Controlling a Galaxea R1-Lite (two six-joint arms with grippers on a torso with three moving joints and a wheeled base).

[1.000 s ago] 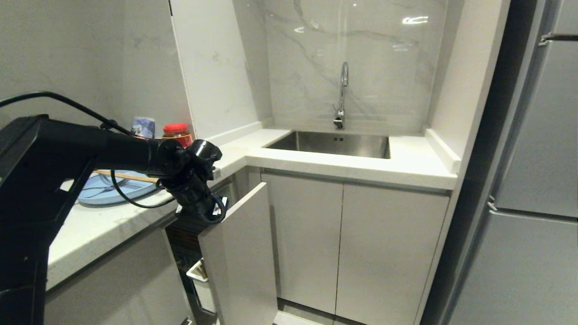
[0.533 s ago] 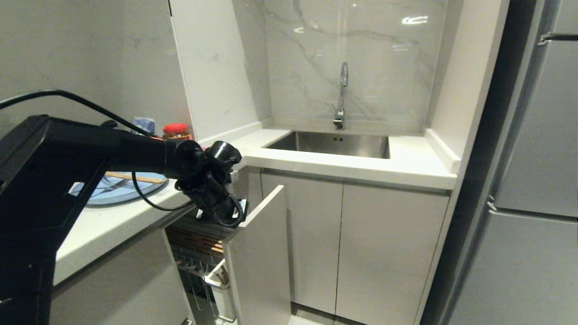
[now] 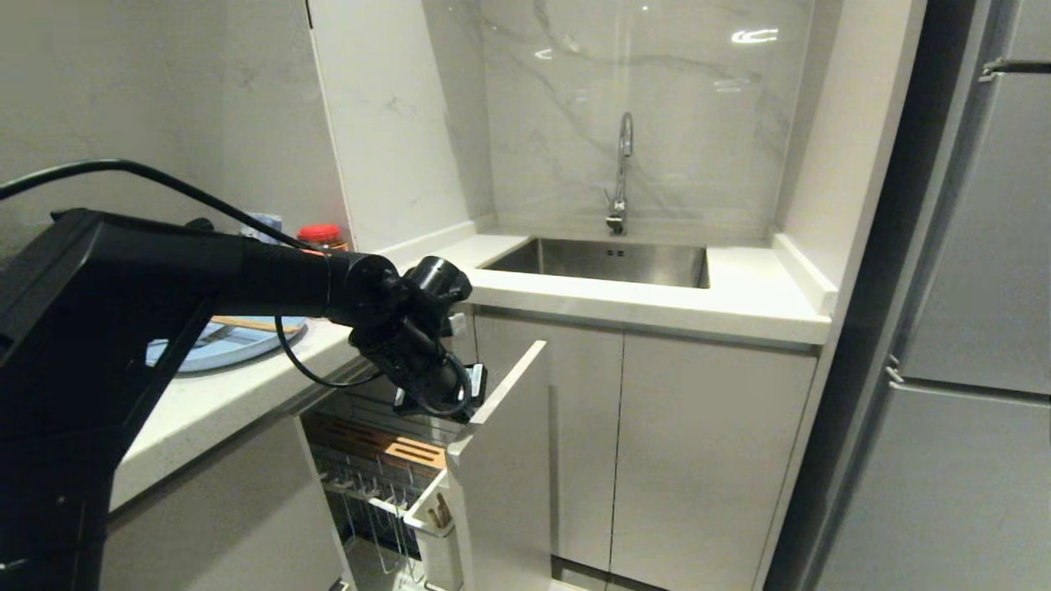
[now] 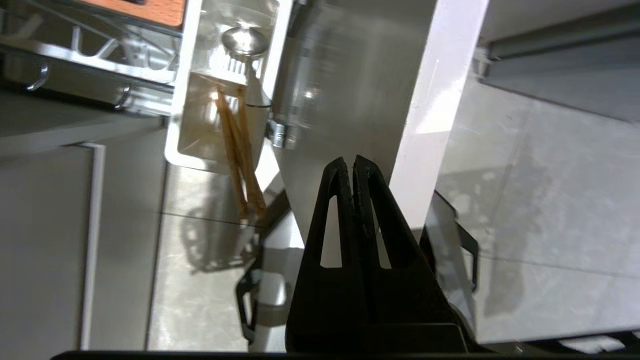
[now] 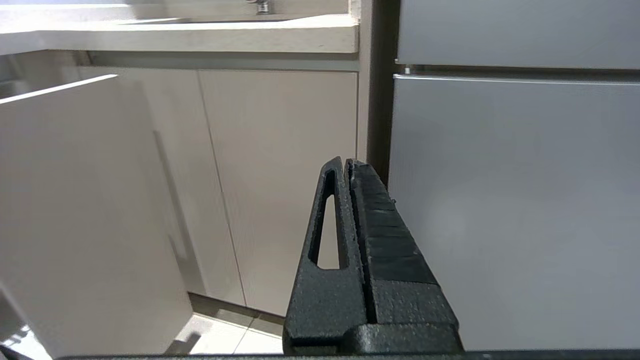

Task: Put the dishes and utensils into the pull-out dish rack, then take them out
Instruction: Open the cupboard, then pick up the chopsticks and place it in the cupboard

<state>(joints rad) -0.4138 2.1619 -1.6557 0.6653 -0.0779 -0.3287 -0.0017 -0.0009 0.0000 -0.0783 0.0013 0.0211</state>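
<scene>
hooking the pull-out dish rack (image 3: 501,460) panel, seemingly, left gripper (image 4: 354,162) pinched closed.

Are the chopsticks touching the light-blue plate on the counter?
Touching: head view shows the chopsticks lying across the light-blue plate.

White stone countertop (image 3: 246,386), light-blue plate (image 3: 238,343) lying on it with chopsticks (image 3: 254,325) across the plate, red-lidded jar (image 3: 322,237) behind it by the wall, steel sink (image 3: 603,261) set into the far run
</scene>
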